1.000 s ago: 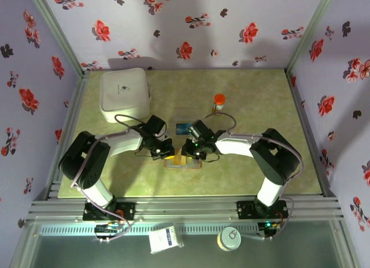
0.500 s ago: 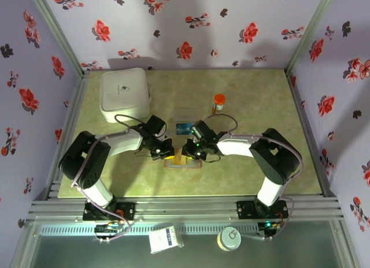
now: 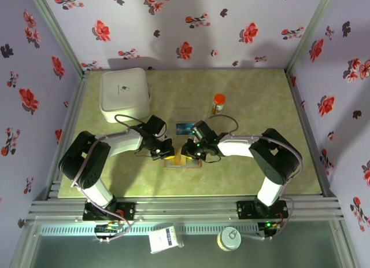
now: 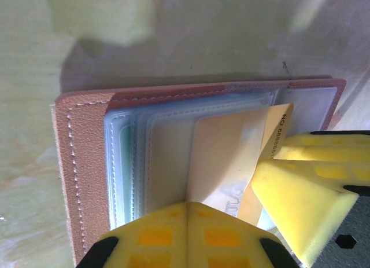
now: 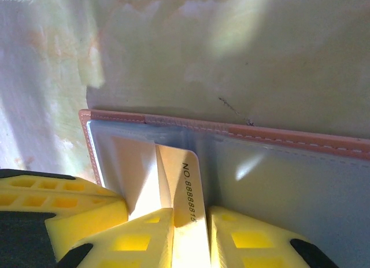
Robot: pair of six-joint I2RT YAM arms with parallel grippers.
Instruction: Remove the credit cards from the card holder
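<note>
One line of print is showing clearly: "NO.8888815", in dark characters, is running along the long edge of the cream-yellow card [image 5: 186,175] in the right wrist view, with its last digits reaching the yellow fingers of the right gripper [image 5: 189,217]. In the left wrist view the same line is beginning "NO.8888" before blurring, and raised lettering lower on the card is staying too soft to read. From above, the white box [image 3: 124,94] at far left is carrying a small dark logo, and the white carton [image 3: 165,238] at the near edge is bearing blue print, both too small to read.
</note>
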